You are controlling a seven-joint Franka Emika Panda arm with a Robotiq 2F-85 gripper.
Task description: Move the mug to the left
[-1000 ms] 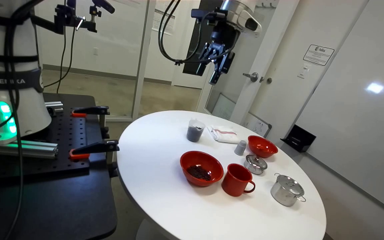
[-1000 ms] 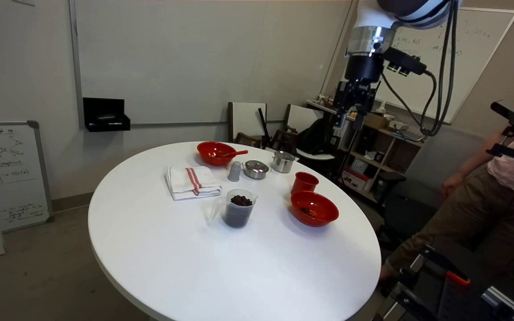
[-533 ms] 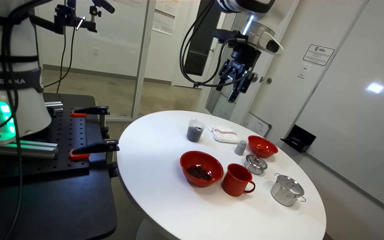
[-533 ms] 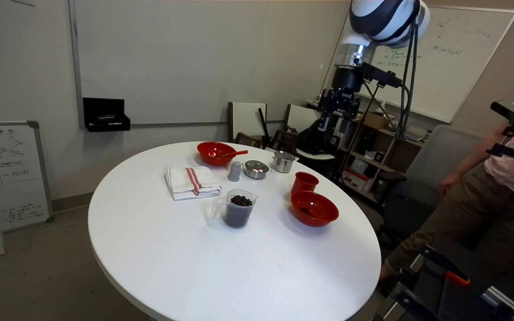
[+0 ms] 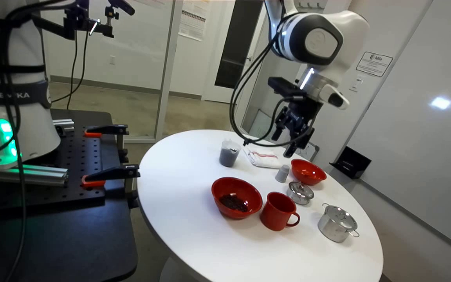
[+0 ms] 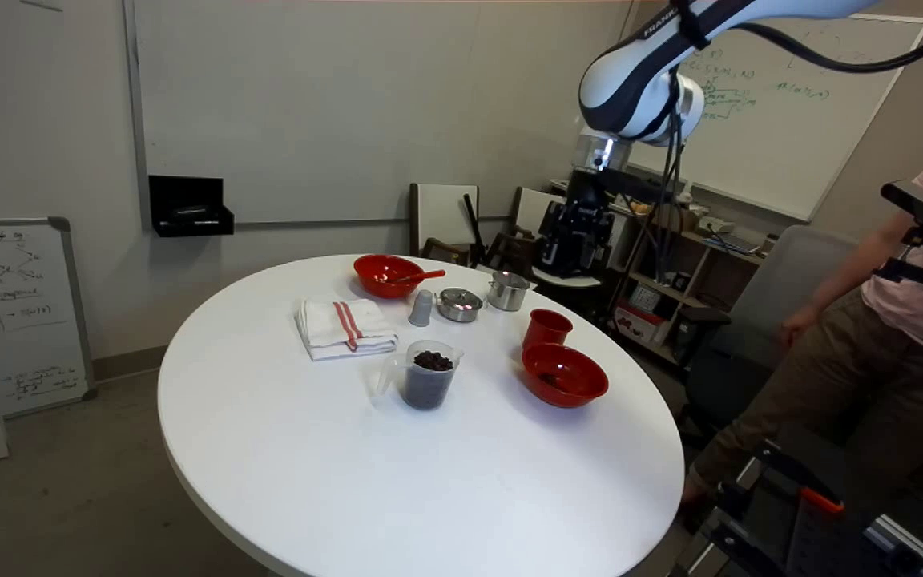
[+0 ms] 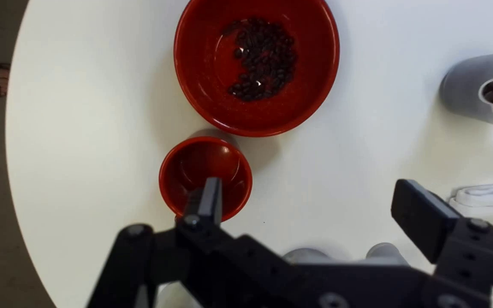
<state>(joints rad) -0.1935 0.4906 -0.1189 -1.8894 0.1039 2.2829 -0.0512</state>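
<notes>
two fingers [image 7: 420,218] are spread wide above the counter [image 5: 178,176], apart from the red mug [image 5: 274,215]. in both exterior views, the mug stands upright on the counter, between a steel pot [image 5: 332,228] and a red bowl [image 5: 245,188] with dark beans [image 5: 233,203]. the mug is just beside this bowl and apart from the pot. a smaller lidded pot [image 5: 300,192] stands near the mug. in the wrist view, one finger overlaps the mug opening.

The tool [image 7: 309,190] stands spread, one finger [image 7: 210,199] overlapping the red mug [image 7: 199,164] beside a bowl [image 7: 315,68] of dark beans [image 7: 268,60].
</notes>
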